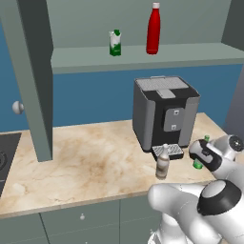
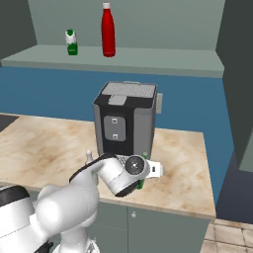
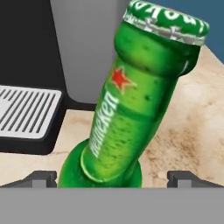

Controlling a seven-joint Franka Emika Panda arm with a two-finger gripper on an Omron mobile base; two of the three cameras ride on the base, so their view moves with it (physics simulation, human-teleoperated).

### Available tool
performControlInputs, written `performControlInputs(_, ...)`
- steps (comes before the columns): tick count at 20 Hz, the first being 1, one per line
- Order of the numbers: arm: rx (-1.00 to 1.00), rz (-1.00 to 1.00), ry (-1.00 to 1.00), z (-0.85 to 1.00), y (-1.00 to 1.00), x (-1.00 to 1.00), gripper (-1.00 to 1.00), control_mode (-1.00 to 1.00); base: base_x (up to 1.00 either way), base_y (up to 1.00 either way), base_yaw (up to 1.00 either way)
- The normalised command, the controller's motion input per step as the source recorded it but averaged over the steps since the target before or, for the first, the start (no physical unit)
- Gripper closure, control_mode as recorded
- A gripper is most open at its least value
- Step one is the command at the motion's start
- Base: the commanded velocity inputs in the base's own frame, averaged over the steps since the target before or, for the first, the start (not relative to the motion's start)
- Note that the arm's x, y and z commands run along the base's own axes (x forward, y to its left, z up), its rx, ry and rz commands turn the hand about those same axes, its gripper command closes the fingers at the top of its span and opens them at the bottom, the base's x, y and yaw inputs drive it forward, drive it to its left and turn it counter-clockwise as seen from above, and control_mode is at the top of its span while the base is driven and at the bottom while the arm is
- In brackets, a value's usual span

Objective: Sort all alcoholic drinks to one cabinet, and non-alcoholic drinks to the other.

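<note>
A slim green glass bottle [image 3: 131, 109] stands on the counter just right of the coffee machine, close in the hand view. My gripper [image 3: 113, 178] is open, its two fingertips [image 3: 41, 178] low on either side of the bottle's base and apart from it. From the base, the hand [image 1: 204, 153] covers most of the green bottle [image 1: 198, 165]. A pale grey-beige bottle [image 1: 163, 162] stands in front of the machine's drip tray. The red bottle [image 1: 153, 29] and the small green-and-white carton [image 1: 115, 43] stand on the open wall cabinet's floor [image 1: 86, 58].
The grey coffee machine [image 1: 164, 112] sits on the marble counter [image 1: 86, 162] right beside the green bottle. The cabinet's open door [image 1: 33, 81] with its round knob [image 1: 18, 107] hangs out over the counter's left. Another open door [image 2: 237, 84] stands at the right.
</note>
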Motion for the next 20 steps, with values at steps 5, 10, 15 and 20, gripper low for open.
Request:
performControlInputs(5,0.05,0.00,0.00,-0.29,0.16,0.13,1.00,-1.00,0.00,0.00,0.00)
performControlInputs(10,0.02,0.00,-0.02,-0.07,0.15,0.11,1.00,-1.00,0.00,0.00,0.00)
performControlInputs(15,0.00,0.00,-0.11,0.00,0.13,-0.01,1.00,-1.00,0.00,0.00,0.00)
performControlInputs(20,-0.03,0.00,-0.15,0.03,0.04,-0.14,1.00,-1.00,0.00,0.00,0.00)
